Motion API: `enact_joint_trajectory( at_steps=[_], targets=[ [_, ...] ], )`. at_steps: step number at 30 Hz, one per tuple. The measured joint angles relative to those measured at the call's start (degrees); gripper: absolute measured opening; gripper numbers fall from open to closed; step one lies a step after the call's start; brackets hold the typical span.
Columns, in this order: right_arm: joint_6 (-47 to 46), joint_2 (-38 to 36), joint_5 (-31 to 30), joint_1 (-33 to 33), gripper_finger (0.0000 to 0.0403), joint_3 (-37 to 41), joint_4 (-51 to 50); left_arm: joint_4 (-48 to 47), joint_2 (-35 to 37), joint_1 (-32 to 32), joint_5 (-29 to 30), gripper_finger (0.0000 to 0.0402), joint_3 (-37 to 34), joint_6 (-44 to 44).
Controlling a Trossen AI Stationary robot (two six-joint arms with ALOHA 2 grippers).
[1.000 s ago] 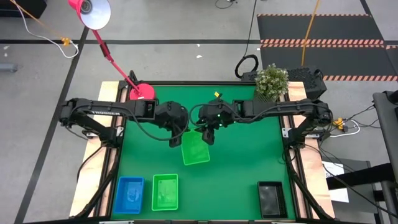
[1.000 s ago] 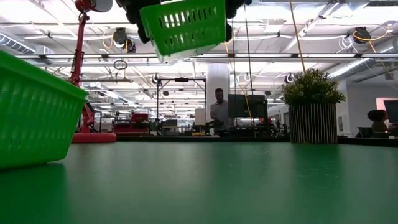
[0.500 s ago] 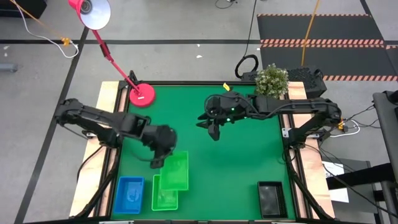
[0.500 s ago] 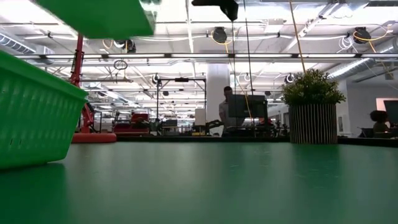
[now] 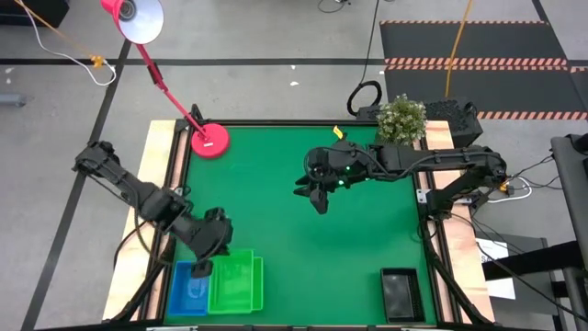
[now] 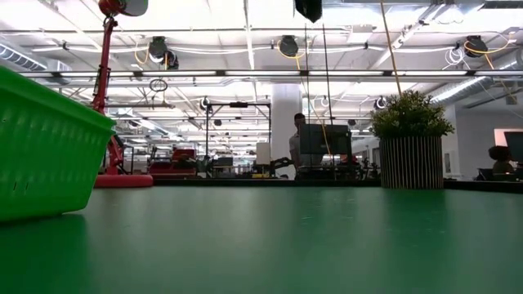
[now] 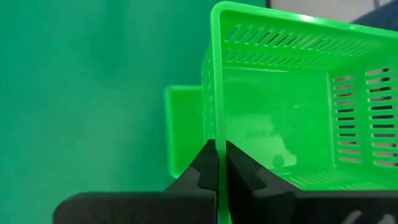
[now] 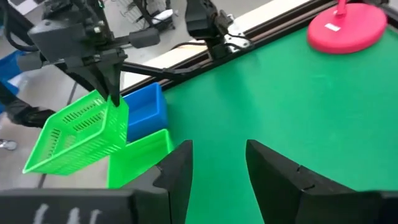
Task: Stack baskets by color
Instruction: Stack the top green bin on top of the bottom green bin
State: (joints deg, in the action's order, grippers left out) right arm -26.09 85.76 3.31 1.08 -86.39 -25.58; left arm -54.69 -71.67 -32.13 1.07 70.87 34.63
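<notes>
The left gripper (image 5: 204, 267) has travelled from the middle of the bench (image 5: 367, 239) to its near left corner within the last second, carrying a green basket (image 5: 231, 283) with it. Its fingers (image 7: 208, 168) are pressed together on one thin side wall of that basket, pinching the rim, as the left wrist view shows plainly. The carried basket hangs tilted, clear of the surface, directly over a second green basket (image 8: 140, 158) that rests on the bench; a corner of that lower basket shows just beyond the held wall in the left wrist view. A blue basket (image 5: 188, 290) sits just beside the fingers, on the side away from the carried load. The right gripper (image 5: 319, 193) has withdrawn slightly toward the far right of the bench and hovers above bare green surface, fingers (image 8: 180, 168) spread with nothing between them. A black basket (image 5: 399, 292) stands well apart at the near right corner, untouched. Assessment: the carry is effectively complete and the basket is over its colour match but not yet nested. The next move calls for levelling it and lowering squarely; released while tilted, it may catch on the lower rim.
</notes>
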Motion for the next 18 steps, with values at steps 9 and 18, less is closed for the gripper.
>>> enact_joint_trajectory(
  at_steps=[9, 18],
  targets=[
    [-3.38, 0.0, -0.09, 3.62, 0.0141, 0.0, -0.07, 4.33, -2.28, -7.4, 3.67, 0.0005, 0.0, 6.99],
    [-4.9, -1.56, 3.8, 4.35, 0.0141, 0.08, -2.17, 4.78, -8.04, -6.19, 3.66, 0.0005, 0.0, 5.18]
  ],
)
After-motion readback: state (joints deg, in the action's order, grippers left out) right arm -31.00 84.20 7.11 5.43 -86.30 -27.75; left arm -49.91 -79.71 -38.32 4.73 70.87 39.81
